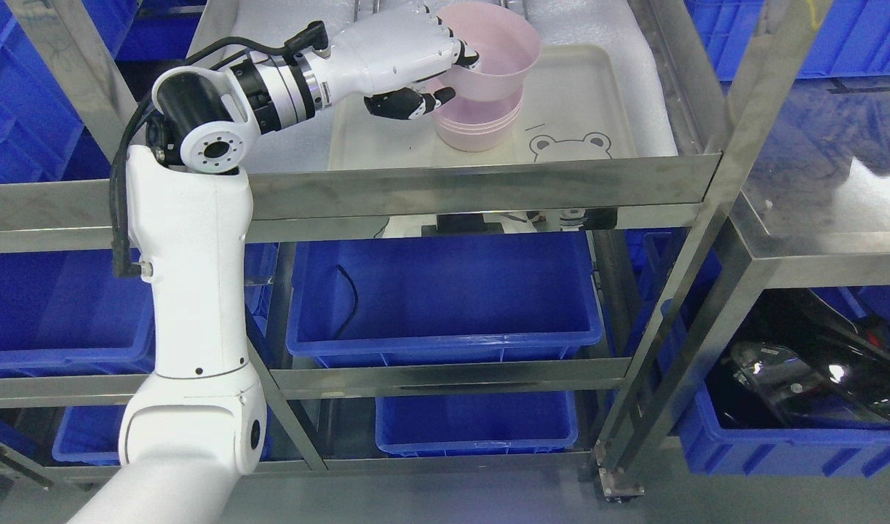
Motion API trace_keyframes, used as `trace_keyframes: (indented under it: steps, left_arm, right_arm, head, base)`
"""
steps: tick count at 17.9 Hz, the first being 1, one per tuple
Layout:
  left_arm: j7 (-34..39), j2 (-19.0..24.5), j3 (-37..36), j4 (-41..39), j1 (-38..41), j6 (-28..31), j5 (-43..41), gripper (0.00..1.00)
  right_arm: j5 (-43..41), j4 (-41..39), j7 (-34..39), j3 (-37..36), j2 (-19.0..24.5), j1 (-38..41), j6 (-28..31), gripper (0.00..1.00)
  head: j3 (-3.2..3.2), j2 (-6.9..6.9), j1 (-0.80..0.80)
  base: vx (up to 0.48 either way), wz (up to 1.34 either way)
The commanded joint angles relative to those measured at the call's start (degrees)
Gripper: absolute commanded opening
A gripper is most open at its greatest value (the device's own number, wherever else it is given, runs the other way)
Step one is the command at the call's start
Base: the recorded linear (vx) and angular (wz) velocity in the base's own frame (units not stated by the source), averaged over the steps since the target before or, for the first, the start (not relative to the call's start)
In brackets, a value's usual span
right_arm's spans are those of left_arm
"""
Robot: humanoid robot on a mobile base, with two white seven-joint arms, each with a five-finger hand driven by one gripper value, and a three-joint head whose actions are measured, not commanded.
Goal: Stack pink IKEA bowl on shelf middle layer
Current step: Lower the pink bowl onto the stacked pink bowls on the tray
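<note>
Nearest the camera, at 7 o'clock, the white left arm rises past the deep blue plastic bins on the lower shelves of the stainless-steel shelf rack and bends at its elbow toward 1 o'clock. Beyond the rack's front rail lies the cream rectangular plastic tray with a frog outline, resting on white foam lining. On that tray, at about 12 o'clock, stands a short stack of pale pink plastic bowls. The left hand grips the top pink bowl at its near-left rim, white fingers hooked over the rim into the bowl and the dark thumb pressing on the outer wall below. This bowl sits tilted, its right side clear above the stack while the held side rides higher. To finish the step well, the hand should probably level the bowl, centre it over the stack, lower it straight until the rims seat evenly, then loosen the fingers gently so nothing tips. The right arm is out of view.
</note>
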Motion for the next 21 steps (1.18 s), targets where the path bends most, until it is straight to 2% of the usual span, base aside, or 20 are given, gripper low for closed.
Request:
trace_keyframes:
  steps: [1,8,13,15,16,18,19,20,21]
  left_arm:
    - [-0.2,0.5,-0.6,2.5,-0.3,0.2,-2.7,0.03]
    - [-0.3,0.7,-1.9,3.1,0.4,0.2,-2.7,0.04]
    - [0.0,0.6,-1.9,4.8,0.0,0.2,-2.7,0.09]
    - [0.0,0.5,-1.9,5.1,0.0,0.2,-2.8,0.21]
    - [0.0,0.5,-1.9,5.1,0.0,0.2,-2.8,0.42]
    - [-0.1,0.6,-1.9,5.1,-0.2,0.2,-2.8,0.58]
    - [0.0,0.5,-1.8,5.4,-0.3,0.2,-2.7,0.74]
    - [0.2,0.2,-1.1,5.7,-0.2,0.2,-2.6,0.85]
    - [0.4,-0.2,-0.5,5.7,0.0,0.2,-2.1,0.89]
  right_arm:
    - [0.0,-1.0,-0.4,0.0,-1.0,1.3,0.0,1.00]
    - [0.0,-1.0,-0.4,0.0,-1.0,1.3,0.0,1.00]
    - [0.0,-1.0,-0.4,0.0,-1.0,1.3,0.0,1.00]
    - [0.0,-1.0,-0.4,0.0,-1.0,1.3,0.0,1.00]
    - [0.0,-1.0,-0.4,0.0,-1.0,1.3,0.0,1.00]
    - [0.0,-1.0,-0.4,0.0,-1.0,1.3,0.0,1.00]
    - [0.0,-1.0,-0.4,0.0,-1.0,1.3,0.0,1.00]
    - [0.0,-1.0,-0.4,0.0,-1.0,1.3,0.0,1.00]
    - [0.0,-1.0,-0.4,0.0,-1.0,1.3,0.0,1.00]
  head:
    - [0.00,0.00,0.00]
    - [0.00,-0.01,0.00]
    - [0.00,-0.01,0.00]
    - [0.00,-0.01,0.00]
    - [0.00,-0.01,0.00]
    - [0.00,-0.01,0.00]
    - [0.00,-0.01,0.00]
    - [0.00,-0.01,0.00]
    - [0.00,-0.01,0.00]
  base:
    - [0.038,-0.05]
    - [0.007,-0.01]
    - [0.000,0.00]
    - [0.000,0.00]
    - [0.000,0.00]
    - [0.000,0.00]
    - [0.000,0.00]
    - [0.000,0.00]
    - [0.000,0.00]
